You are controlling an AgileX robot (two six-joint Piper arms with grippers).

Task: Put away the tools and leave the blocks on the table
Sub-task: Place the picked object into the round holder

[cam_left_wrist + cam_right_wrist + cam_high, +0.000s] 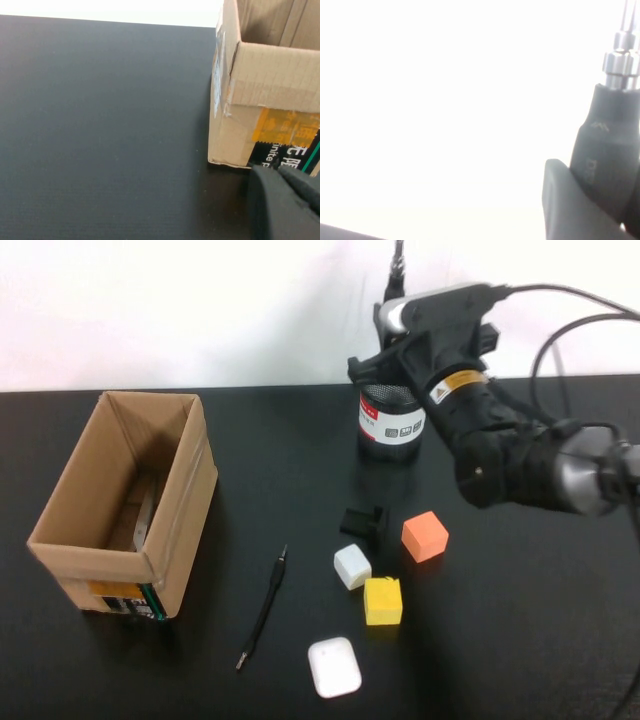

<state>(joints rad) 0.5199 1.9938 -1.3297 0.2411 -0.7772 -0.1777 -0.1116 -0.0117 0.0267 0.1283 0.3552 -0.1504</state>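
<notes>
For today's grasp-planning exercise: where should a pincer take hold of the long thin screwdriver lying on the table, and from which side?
Grip the thin screwdriver mid-shaft, from straight above, closing across its width. It lies flat with table bare on both sides. The right pincer holds the thick screwdriver above the mesh cup; the left pincer sits by the cardboard box.

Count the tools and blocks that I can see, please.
Tools: 2 (thin screwdriver on table; thick screwdriver in right gripper by the cup)
Blocks: 3 (orange block, yellow block, white block)
Total: 5
Left gripper is beside the cardboard box.
</notes>
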